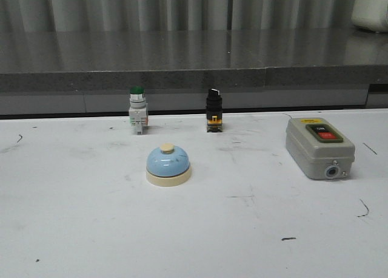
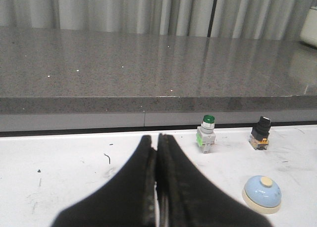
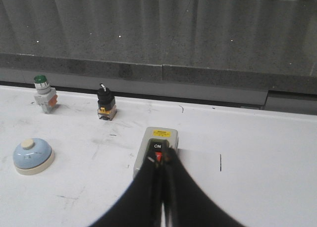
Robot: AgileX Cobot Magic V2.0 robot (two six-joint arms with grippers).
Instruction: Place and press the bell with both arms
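The bell (image 1: 168, 165) is a light-blue dome on a cream base with a cream knob. It stands upright on the white table, left of centre. It also shows in the left wrist view (image 2: 262, 194) and the right wrist view (image 3: 32, 156). Neither gripper shows in the front view. My left gripper (image 2: 156, 139) is shut and empty, well apart from the bell. My right gripper (image 3: 161, 156) is shut and empty, its tips in line with the grey switch box (image 3: 155, 150), far from the bell.
A green-capped push button (image 1: 137, 110) and a black selector switch (image 1: 213, 110) stand at the table's back edge. The grey switch box (image 1: 319, 147) lies at the right. A raised grey stone ledge (image 1: 182, 62) runs behind the table.
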